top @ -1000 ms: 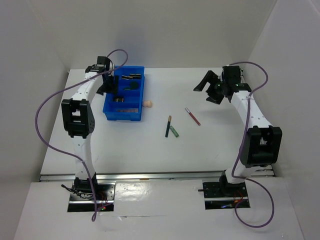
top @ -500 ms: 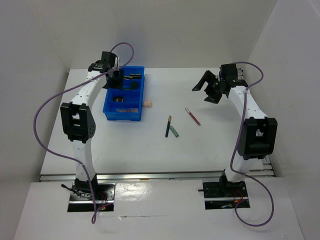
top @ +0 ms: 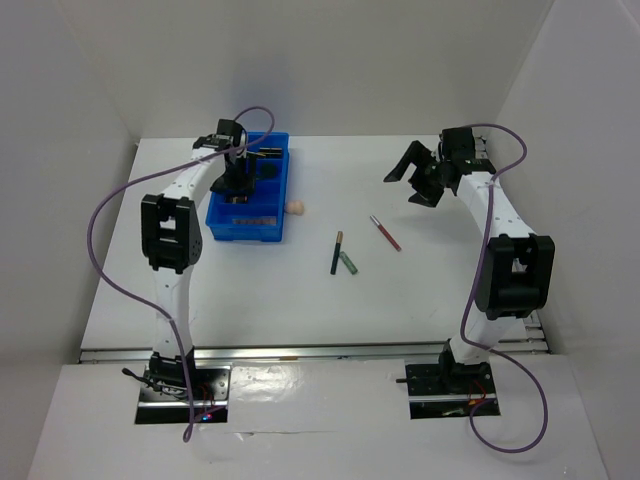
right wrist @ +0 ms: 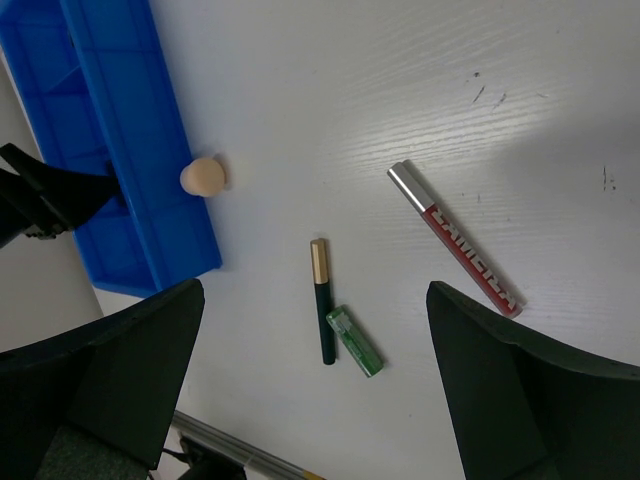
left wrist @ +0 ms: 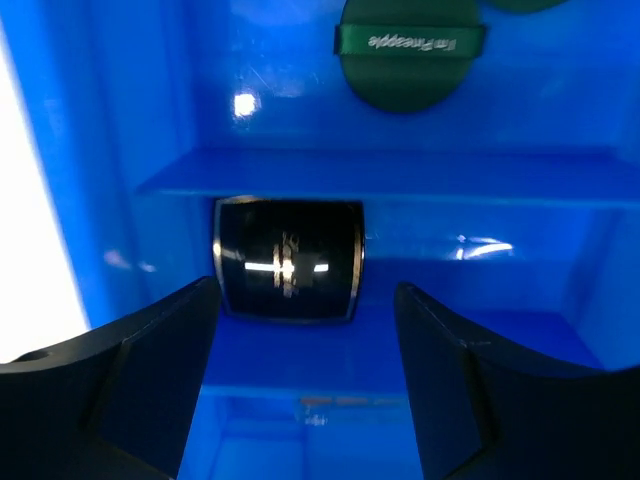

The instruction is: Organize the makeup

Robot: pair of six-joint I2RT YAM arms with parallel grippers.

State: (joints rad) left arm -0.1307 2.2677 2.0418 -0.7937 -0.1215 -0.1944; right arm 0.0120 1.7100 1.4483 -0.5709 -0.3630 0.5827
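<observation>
The left wrist view shows the square glossy black compact (left wrist: 288, 272) inside the blue plastic divided tray (left wrist: 100, 150), just beyond the left hand (left wrist: 305, 300), which is spread wide and empty. The right hand (right wrist: 315, 292), equally wide and empty, hangs over open white worktop (right wrist: 350, 100), where the beige egg-shaped sponge (right wrist: 203, 176) rests against the tray's right wall.

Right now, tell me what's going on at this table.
Makeup is being sorted into a blue divided tray. The left gripper hangs open over a black square compact in it; a green round compact lies in the next compartment. The right gripper is open and empty above the table, where a beige sponge, a gold-capped dark pencil, a short green stick and a red tube lie loose.
</observation>
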